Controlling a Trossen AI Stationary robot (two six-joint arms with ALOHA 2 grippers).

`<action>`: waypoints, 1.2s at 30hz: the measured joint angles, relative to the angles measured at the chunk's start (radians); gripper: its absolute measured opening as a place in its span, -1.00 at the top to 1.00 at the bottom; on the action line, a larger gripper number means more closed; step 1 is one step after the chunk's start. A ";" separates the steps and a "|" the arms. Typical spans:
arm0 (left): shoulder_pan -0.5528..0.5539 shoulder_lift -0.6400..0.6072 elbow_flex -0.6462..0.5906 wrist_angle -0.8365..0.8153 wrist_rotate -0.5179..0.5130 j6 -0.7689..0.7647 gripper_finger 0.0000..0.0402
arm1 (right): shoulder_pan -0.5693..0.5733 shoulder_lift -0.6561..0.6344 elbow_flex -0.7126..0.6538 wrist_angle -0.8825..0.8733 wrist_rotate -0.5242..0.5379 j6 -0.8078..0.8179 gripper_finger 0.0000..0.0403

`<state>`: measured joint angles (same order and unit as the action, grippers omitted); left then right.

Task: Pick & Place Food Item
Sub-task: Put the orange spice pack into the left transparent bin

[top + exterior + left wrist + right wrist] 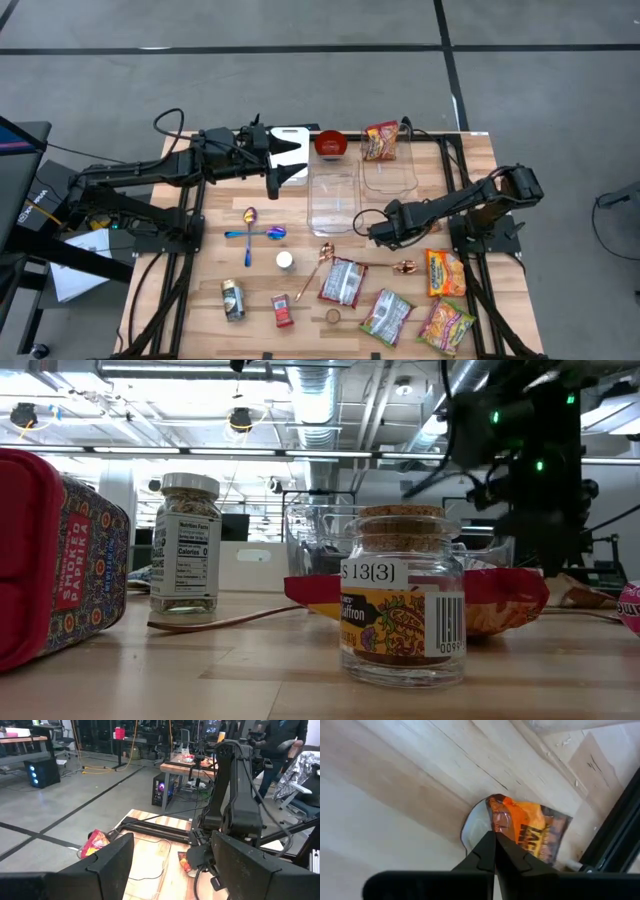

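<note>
Inspection found the right gripper (492, 836) low over the table (470, 160), near the middle of its right half and just beside the clear tub (333, 195). Its two fingers were pressed fully together, with no gap between them. The orange snack packet (535, 832) lay directly beyond the fingertips, its pale sealed edge meeting them. Whether that edge was pinched between the tips or only touched by them could not be told from the wrist view; the overhead view hid the packet under the arm.

The packet's long axis ran outward from the fingertips, roughly across the line of the fingers and slanting toward the table's black frame. It lay flat, or nearly so, against the wood.

The left gripper (170, 865) waited over the back left of the table, fingers wide apart and holding nothing. The right arm was clearly the nearer.

Judgement: any lift depended on the seam actually sitting between the tips.
</note>
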<state>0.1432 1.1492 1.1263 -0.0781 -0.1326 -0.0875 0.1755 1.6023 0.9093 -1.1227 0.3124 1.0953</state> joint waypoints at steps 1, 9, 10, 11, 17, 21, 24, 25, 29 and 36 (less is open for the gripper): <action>0.000 0.000 0.000 0.000 0.000 0.000 -0.32 | 0.007 -0.020 0.007 -0.002 0.000 0.012 1.00; 0.000 0.000 0.000 0.001 0.000 0.000 -0.32 | 0.068 -0.231 0.096 -0.046 0.001 0.139 1.00; 0.000 0.000 0.000 0.001 0.000 0.000 -0.32 | 0.079 -0.260 0.106 -0.043 0.000 0.155 1.00; 0.000 0.000 0.000 0.001 0.000 0.000 -0.32 | 0.089 -0.288 0.116 -0.041 0.000 0.172 1.00; 0.000 0.000 0.000 0.000 0.000 0.000 -0.32 | 0.139 -0.460 0.127 0.033 0.011 0.270 1.00; 0.000 0.000 0.000 0.000 0.000 0.000 -0.32 | 0.159 -0.544 0.128 0.059 0.035 0.293 1.00; 0.000 0.000 0.000 0.000 0.000 0.000 -0.32 | 0.157 -0.556 0.128 0.054 0.036 0.267 1.00; 0.000 0.000 0.000 0.000 0.000 0.000 -0.32 | 0.156 -0.556 0.128 0.058 0.034 0.248 1.00; 0.000 0.000 0.000 0.000 0.000 -0.018 -0.32 | 0.157 -0.506 0.127 0.059 -0.002 0.231 1.00; 0.000 0.000 0.000 -0.003 0.012 -0.026 -0.32 | 0.157 -0.365 0.127 0.132 -0.100 0.130 0.79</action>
<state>0.1432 1.1492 1.1263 -0.0815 -0.1204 -0.1138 0.3321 1.2376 1.0367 -0.9906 0.2125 1.2249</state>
